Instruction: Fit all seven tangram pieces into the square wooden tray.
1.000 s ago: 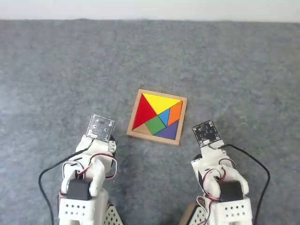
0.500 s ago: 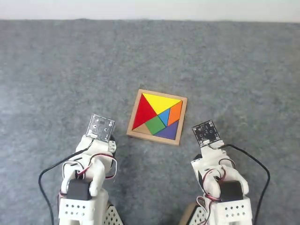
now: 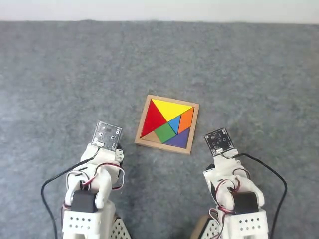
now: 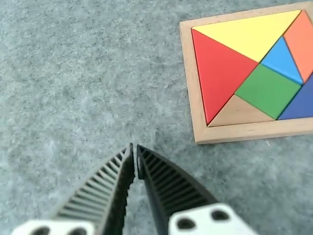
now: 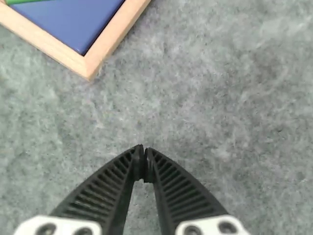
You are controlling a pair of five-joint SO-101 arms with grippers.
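The square wooden tray (image 3: 141, 130) lies mid-table on the grey carpet, packed with coloured pieces: a yellow triangle (image 3: 171, 108), red triangle (image 3: 152, 121), blue piece (image 3: 174, 123), orange piece (image 3: 186, 120), green square (image 3: 165, 133), purple piece (image 3: 179, 138) and a tan triangle (image 3: 149, 136). In the left wrist view the tray (image 4: 188, 83) sits beyond my left gripper (image 4: 134, 148), which is shut and holds nothing. My right gripper (image 5: 143, 149) is shut and holds nothing too, with the tray's corner (image 5: 93, 61) and purple piece (image 5: 73, 17) ahead of it.
Grey carpet (image 3: 75, 74) covers the whole table, with a pale wall strip along the far edge. Both arm bases (image 3: 89, 199) stand at the near edge, left and right of the tray, with cables trailing beside them.
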